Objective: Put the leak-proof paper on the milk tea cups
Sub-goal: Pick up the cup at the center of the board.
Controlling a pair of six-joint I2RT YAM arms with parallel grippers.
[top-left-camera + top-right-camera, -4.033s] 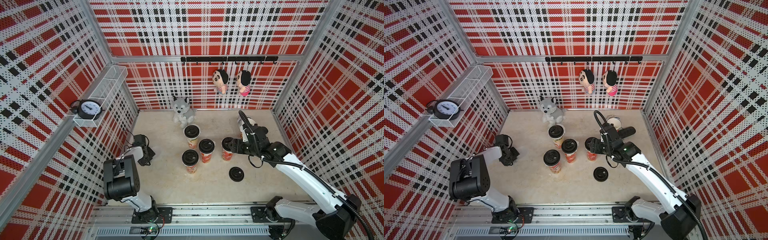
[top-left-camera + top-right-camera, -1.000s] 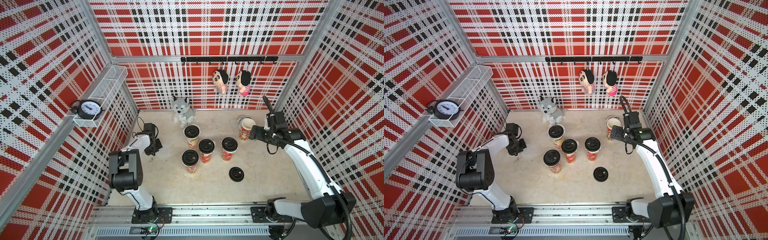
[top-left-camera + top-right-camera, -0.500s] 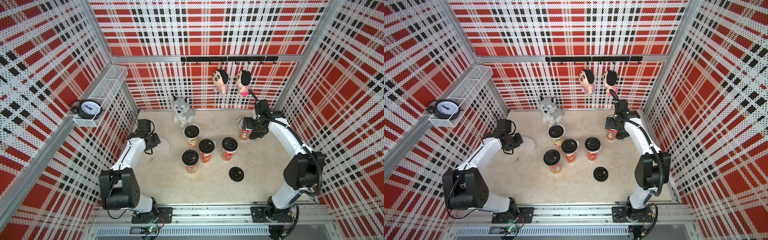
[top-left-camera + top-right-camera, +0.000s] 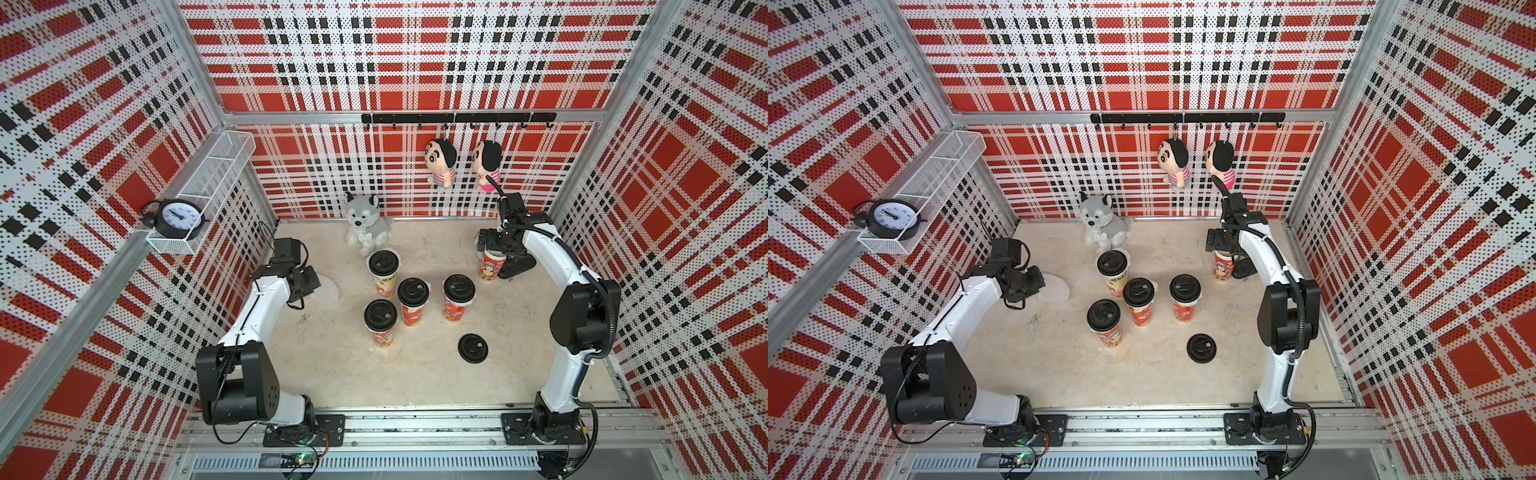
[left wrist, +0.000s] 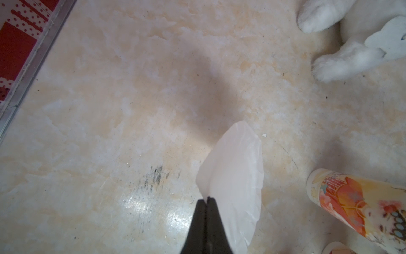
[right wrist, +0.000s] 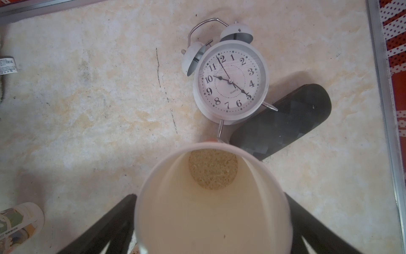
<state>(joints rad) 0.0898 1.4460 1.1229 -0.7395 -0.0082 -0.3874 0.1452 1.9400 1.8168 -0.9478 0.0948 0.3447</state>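
Observation:
My left gripper (image 4: 311,283) (image 5: 206,199) is shut on the edge of a thin whitish sheet of leak-proof paper (image 4: 329,287) (image 5: 237,176), which hangs just above the floor near the left wall. In both top views, several milk tea cups (image 4: 412,301) (image 4: 1139,303) stand in the middle under black lids. An open cup (image 4: 492,266) (image 6: 211,209) with a brown fill at its bottom stands at the back right. My right gripper (image 4: 493,254) (image 6: 209,198) stands open, with one finger on either side of the cup's rim.
A loose black lid (image 4: 472,348) lies on the floor at the front right. A white alarm clock (image 6: 230,83) and a black case (image 6: 283,123) lie just behind the open cup. A husky plush (image 4: 368,222) sits by the back wall. Two dolls (image 4: 440,164) hang above.
My right gripper has swung from beside the open cup to over it, straddling its rim. My left gripper has lifted the paper sheet.

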